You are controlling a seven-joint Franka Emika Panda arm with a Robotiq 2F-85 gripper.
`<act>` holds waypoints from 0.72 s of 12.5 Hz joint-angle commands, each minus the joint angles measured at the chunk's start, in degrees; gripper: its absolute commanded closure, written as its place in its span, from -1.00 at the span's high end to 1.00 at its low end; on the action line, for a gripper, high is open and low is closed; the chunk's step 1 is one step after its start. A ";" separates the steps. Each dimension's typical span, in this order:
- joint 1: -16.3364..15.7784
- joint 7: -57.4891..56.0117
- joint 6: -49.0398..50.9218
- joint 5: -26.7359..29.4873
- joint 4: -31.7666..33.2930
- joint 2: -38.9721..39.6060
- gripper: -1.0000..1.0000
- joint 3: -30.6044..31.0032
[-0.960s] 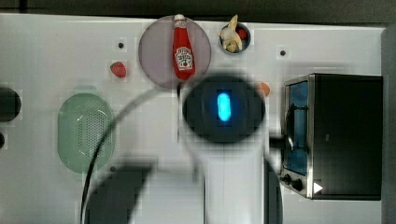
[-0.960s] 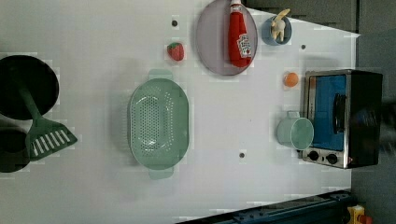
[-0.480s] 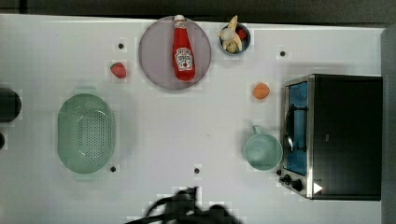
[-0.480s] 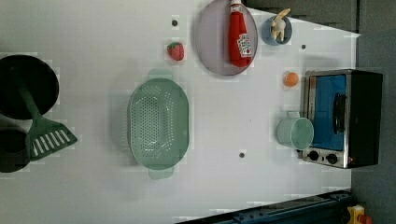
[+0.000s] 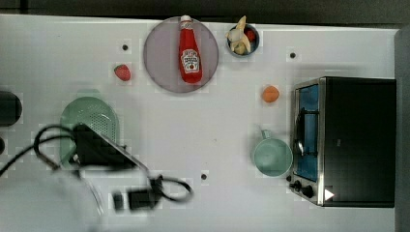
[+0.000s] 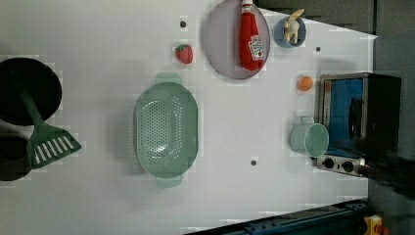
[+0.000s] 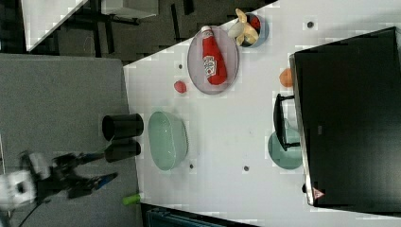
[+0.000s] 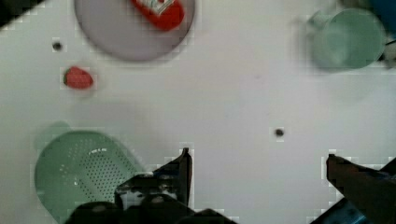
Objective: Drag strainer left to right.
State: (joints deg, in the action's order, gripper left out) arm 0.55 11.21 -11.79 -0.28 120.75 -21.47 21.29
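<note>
The strainer (image 6: 166,129) is a pale green oval bowl dotted with holes, resting upright on the white table (image 6: 98,39), toward the left view's left. It also lies at the top view's left, strainer (image 5: 92,118), where my blurred arm (image 5: 104,152) and its cables cover its lower part. In the wrist view my gripper (image 8: 259,161) is open, its two dark fingers (image 8: 184,163) far apart with only bare table between them. The strainer (image 8: 79,172) sits just beside one finger, apart from it. In the right view the strainer (image 7: 167,139) is by the table's edge.
A mint mug (image 5: 273,157) stands in front of the black toaster oven (image 5: 353,140). A grey plate (image 5: 162,60) carries a ketchup bottle (image 5: 189,50). A strawberry (image 5: 122,72), an orange (image 5: 270,94), a fruit bowl (image 5: 243,39), a green spatula (image 6: 49,144) and black pots (image 6: 27,93) lie around.
In the top view my arm swung from the table's middle down to the lower edge, then to the lower left over the strainer. The strainer stayed put.
</note>
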 commanded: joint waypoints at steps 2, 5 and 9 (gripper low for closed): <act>-0.79 23.03 -7.54 0.70 1.34 10.13 1.00 8.59; -0.81 39.68 -16.62 0.48 1.35 20.63 1.00 12.83; -1.04 55.01 -25.53 -0.38 1.42 33.63 1.00 13.70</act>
State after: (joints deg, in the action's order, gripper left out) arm -1.28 55.45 -37.04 -0.52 123.10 9.66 35.70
